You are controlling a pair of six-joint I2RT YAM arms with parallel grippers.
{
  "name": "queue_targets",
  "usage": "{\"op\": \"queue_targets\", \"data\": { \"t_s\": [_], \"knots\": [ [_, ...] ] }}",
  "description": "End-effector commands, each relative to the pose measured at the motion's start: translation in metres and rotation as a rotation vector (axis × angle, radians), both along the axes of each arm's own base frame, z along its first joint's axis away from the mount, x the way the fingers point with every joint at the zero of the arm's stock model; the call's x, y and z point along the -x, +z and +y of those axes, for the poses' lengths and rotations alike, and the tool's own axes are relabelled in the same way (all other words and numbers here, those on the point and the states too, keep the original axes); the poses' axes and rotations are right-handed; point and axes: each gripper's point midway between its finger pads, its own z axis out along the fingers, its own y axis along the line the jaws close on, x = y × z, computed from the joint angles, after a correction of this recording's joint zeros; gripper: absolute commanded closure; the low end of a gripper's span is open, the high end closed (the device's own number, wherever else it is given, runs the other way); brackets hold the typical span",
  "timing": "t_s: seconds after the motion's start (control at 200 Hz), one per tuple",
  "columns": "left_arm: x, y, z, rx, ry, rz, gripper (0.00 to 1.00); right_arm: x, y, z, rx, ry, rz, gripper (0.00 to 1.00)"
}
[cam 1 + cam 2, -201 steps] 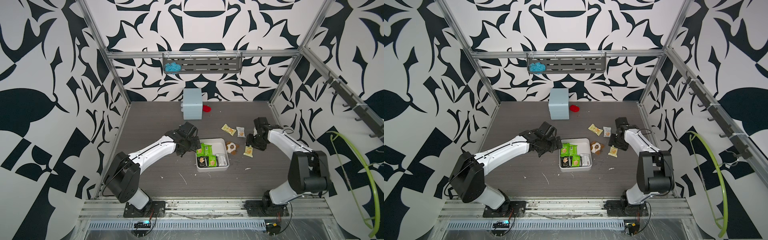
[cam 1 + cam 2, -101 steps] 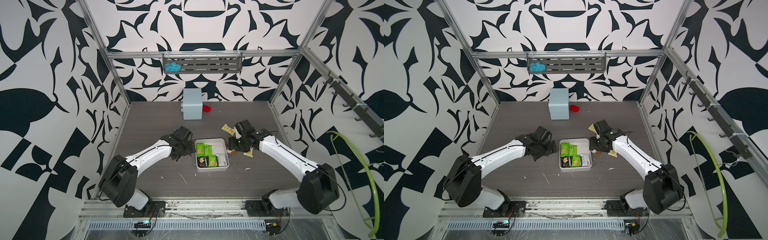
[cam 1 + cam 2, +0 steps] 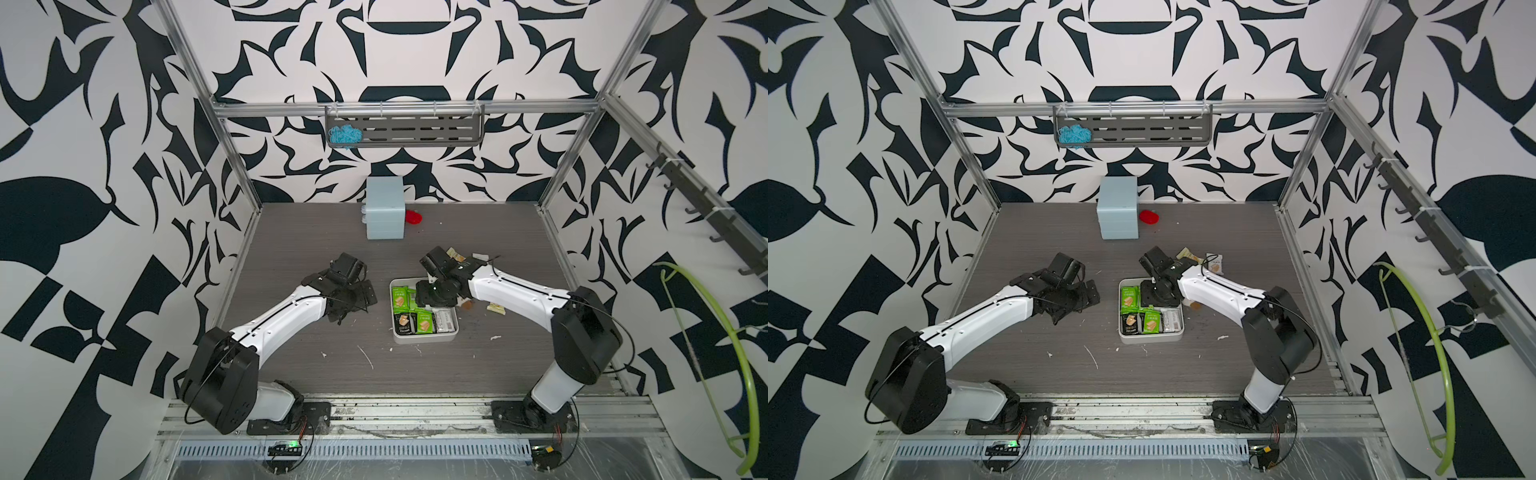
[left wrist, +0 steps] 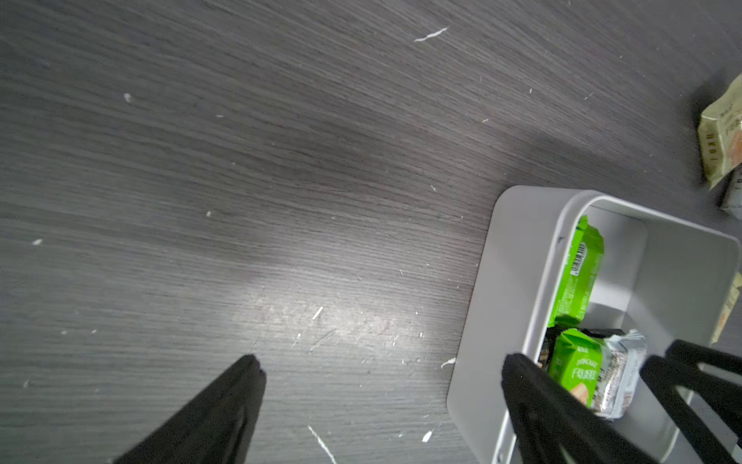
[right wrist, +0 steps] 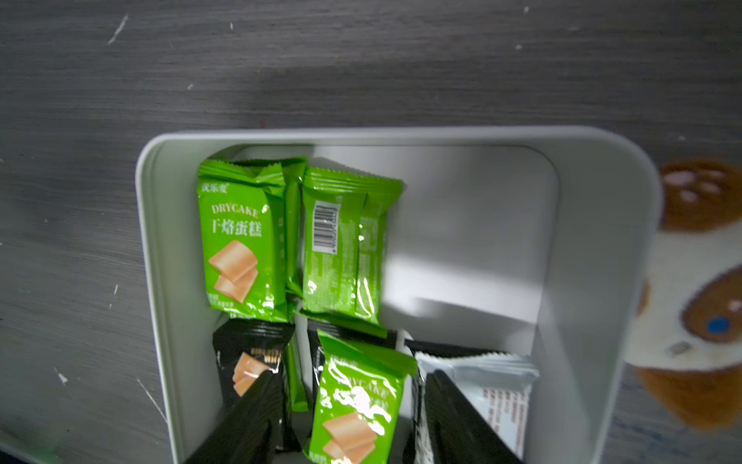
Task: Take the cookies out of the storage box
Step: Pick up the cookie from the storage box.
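The step in hand was judged to be the reach for one more packet. In the right wrist view the right gripper was seen poised over the storage box. Its fingers were set at a middling width on either side of a green packet at the lower centre of the frame. A gap was left on both sides, and nothing was held.

The cookies were found in two places. Green, black and white ones were lying along the left and lower parts of the box. A few packets were laid on the table, up and to the right of the box in a top view. A plush toy was seen just beside the box's right wall. The left gripper was spread wide and empty over bare table, near the box's left side.

The next move was judged to call for a lowering and a squeeze on the green packet alone, with the black packet under one finger kept out of the grip.

Compared with a second before, the right arm had been swung from the packets lying right of the box to a place above it. The left gripper had been drawn a little leftward, away from the box's edge.
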Motion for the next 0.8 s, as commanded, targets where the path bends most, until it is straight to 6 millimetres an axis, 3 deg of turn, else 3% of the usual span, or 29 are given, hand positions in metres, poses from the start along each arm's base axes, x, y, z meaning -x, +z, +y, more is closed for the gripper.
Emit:
{"op": "queue_targets", "data": {
  "t_s": [0.0,0.23,0.795],
  "knots": [
    [0.009,-0.002,0.008,-0.016,0.000,0.014,0.01,-0.019,0.008,0.010,0.008,-0.020,-0.051,0.38],
    [0.015,0.000,0.015,-0.023,0.010,0.006,0.01,-0.029,-0.012,0.015,0.067,-0.011,-0.024,0.37],
    [0.019,0.000,0.021,-0.043,0.000,0.009,0.01,-0.038,-0.035,0.020,0.138,-0.006,0.007,0.40]
  ]
}}
